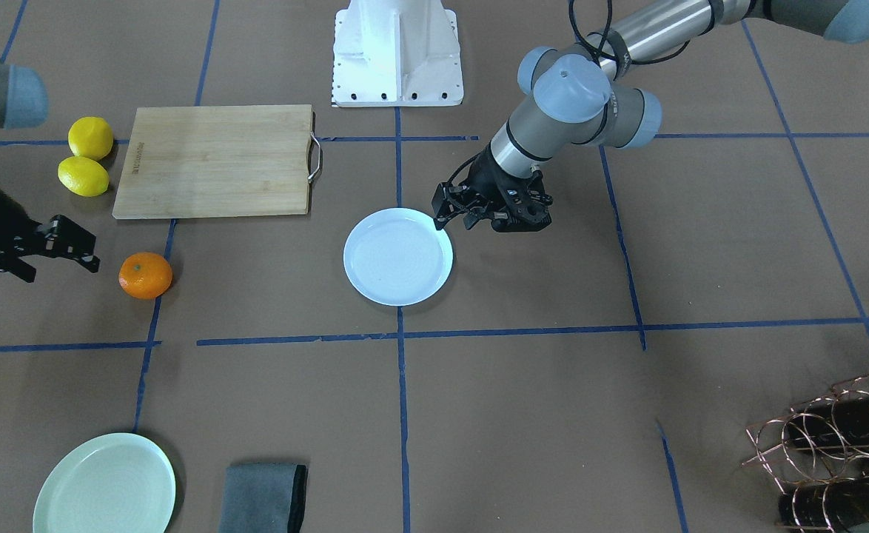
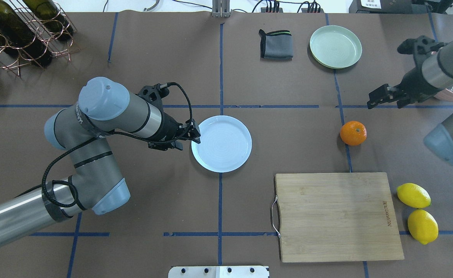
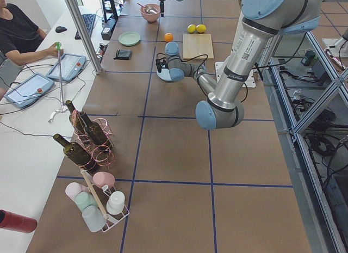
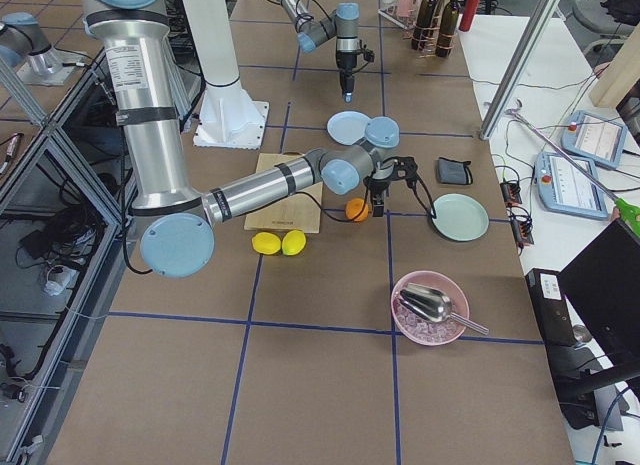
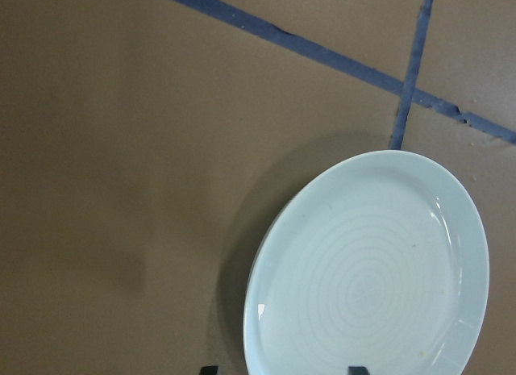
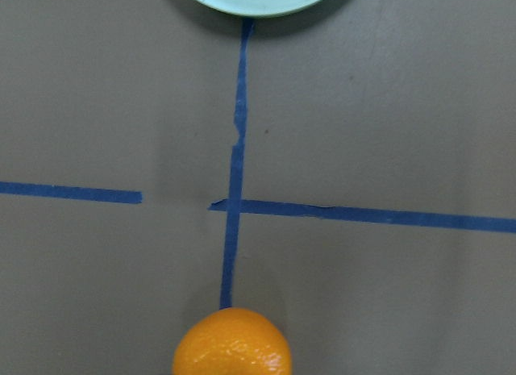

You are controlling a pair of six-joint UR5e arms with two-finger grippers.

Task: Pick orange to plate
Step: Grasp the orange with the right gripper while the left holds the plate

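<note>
The orange (image 2: 353,133) lies on the brown table right of centre, and shows at the bottom edge of the right wrist view (image 6: 232,343). My right gripper (image 2: 377,98) hovers open just beyond it, a little farther from the robot's base, with nothing between its fingers. The white plate (image 2: 221,143) sits empty at the table's middle. My left gripper (image 2: 193,133) is open at the plate's left rim. In the left wrist view the plate (image 5: 371,270) fills the lower right, and two fingertips (image 5: 359,369) stand wide apart at the bottom edge.
A wooden cutting board (image 2: 338,216) lies near the robot's base on the right, with two lemons (image 2: 413,195) beside it. A mint-green plate (image 2: 335,46) and a grey cloth (image 2: 276,44) lie at the far side. A wine rack (image 2: 18,31) is far left.
</note>
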